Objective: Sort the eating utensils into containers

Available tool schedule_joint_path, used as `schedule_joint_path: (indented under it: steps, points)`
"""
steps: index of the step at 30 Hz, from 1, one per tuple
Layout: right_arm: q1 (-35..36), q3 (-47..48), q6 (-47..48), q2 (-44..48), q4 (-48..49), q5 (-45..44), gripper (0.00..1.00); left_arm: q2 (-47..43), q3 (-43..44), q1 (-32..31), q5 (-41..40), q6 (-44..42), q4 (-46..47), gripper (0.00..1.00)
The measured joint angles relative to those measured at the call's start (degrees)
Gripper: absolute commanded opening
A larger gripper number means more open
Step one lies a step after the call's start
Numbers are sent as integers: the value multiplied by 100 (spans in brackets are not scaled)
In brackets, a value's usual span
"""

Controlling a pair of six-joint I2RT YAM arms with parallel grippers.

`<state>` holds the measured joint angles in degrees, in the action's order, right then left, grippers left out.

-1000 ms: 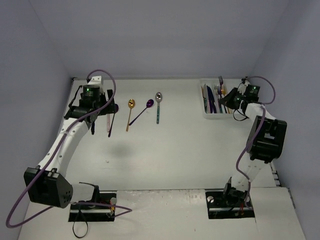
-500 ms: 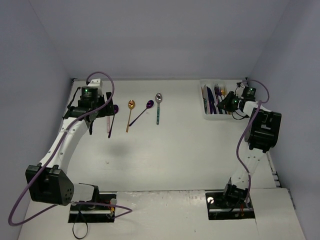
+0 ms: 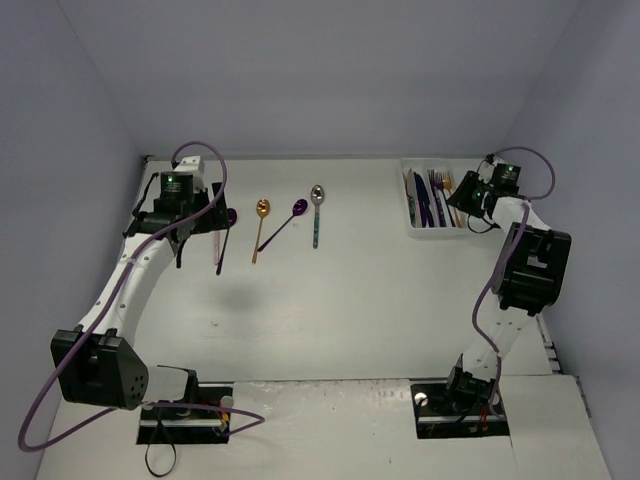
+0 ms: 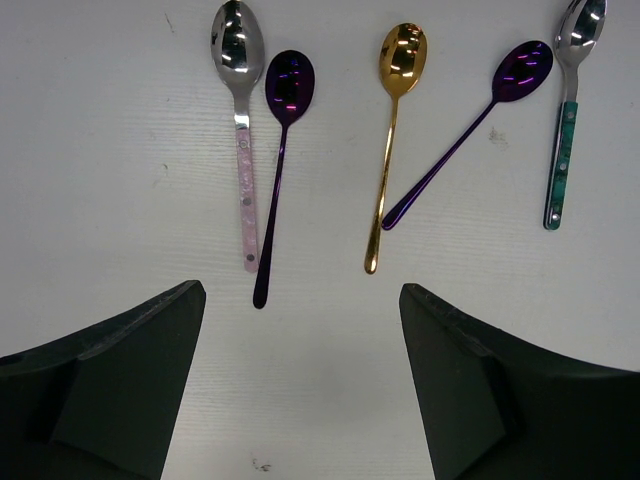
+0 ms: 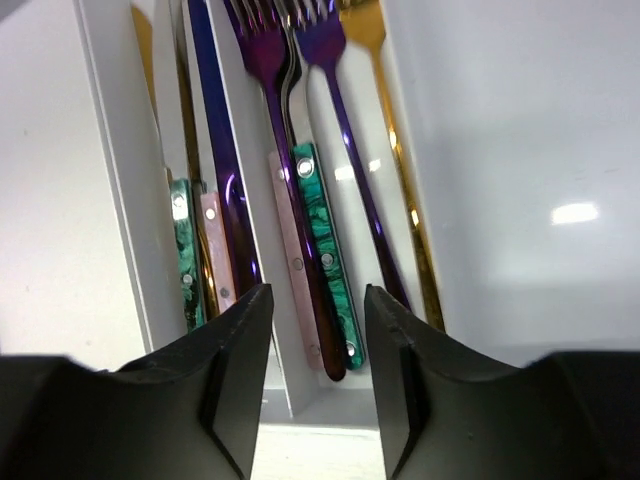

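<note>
Several spoons lie in a row on the table. In the left wrist view they are a silver spoon with a pink handle [image 4: 243,150], a purple spoon [image 4: 280,150], a gold spoon [image 4: 392,120], a second purple spoon [image 4: 470,130] and a teal-handled spoon [image 4: 562,140]. My left gripper [image 4: 302,305] is open and empty, hovering just short of their handle ends [image 3: 200,215]. The white tray [image 3: 430,233] at the far right holds forks and knives. My right gripper [image 5: 317,320] is open and empty over the tray's near end [image 3: 472,193], above a purple fork [image 5: 290,190] and a teal-handled fork [image 5: 325,240].
In the right wrist view the tray's left compartment, past a divider [image 5: 240,150], holds a dark blue knife [image 5: 215,140] and pink- and teal-handled knives. A gold fork [image 5: 400,170] lies along the tray's right wall. Walls close the table at the back and both sides.
My right gripper has shifted a little to the right and farther back over the tray's end. My left gripper has barely moved. The spoons have not moved.
</note>
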<state>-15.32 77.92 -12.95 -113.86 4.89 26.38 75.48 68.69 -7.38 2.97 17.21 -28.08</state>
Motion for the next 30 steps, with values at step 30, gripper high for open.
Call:
schedule_joint_path:
  steps: [30]
  points:
    - [5121, 2072, -943, -1642, -166, -4109, 75, 83, -5, 129, -185, 68, 2, 77]
